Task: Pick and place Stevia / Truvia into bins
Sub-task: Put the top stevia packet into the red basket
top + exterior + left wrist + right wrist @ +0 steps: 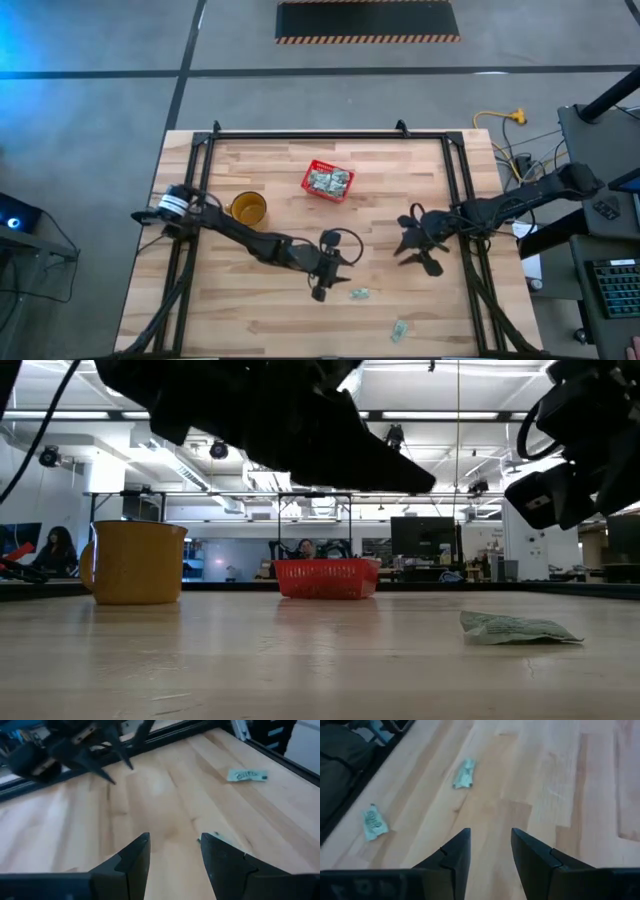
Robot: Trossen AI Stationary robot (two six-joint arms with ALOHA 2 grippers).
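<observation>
The red basket (327, 182) stands in the far middle of the table, with pale green sachets (328, 180) heaped inside; it also shows in the low view (327, 578). Two loose sachets lie flat on the near right wood, one (360, 293) just right of my left gripper and one (398, 330) nearer the edge. My left gripper (335, 278) hovers open near the table's middle. Its wrist view shows open fingers (172, 852) over bare wood and a sachet (246, 775) ahead. My right gripper (408, 248) hovers open to the right, with both sachets (465, 774) (374, 822) ahead of it.
A yellow mug (247, 208) stands left of the middle, beside my left arm. A black frame rail (330, 134) runs round the table's edges. Bare wood lies between the two grippers and between them and the basket. A person (305, 550) sits far off in the room.
</observation>
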